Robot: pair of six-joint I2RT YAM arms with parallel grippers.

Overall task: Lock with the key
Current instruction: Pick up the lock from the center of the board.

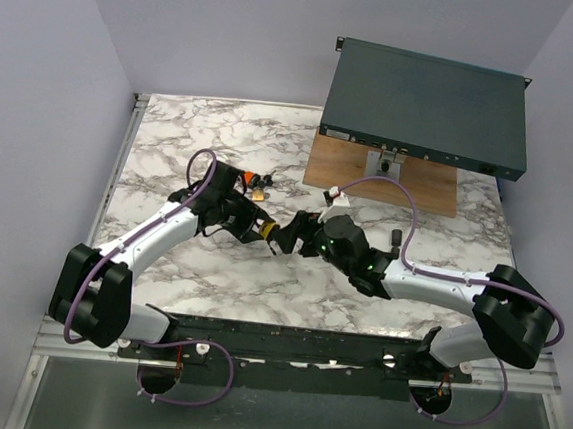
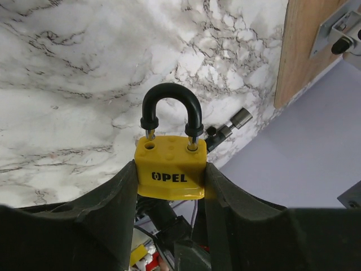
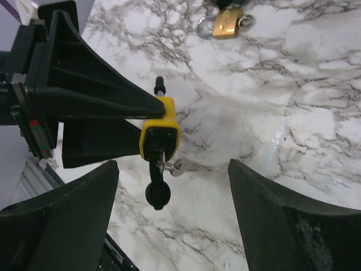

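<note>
Padlock [image 2: 169, 172] pinched in left gripper [image 2: 170, 169] — key [image 3: 181, 165] in its base — right gripper [image 3: 172, 165] spread wide, near it.

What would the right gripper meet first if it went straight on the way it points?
Probably the key sticking from the yellow padlock that the left gripper holds; it lies about centred ahead of the open right gripper. Depth is unclear.

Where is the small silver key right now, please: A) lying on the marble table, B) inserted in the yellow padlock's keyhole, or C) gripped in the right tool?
B: the small silver key sits in the yellow padlock held by the left tool, with the right tool open around it.
</note>
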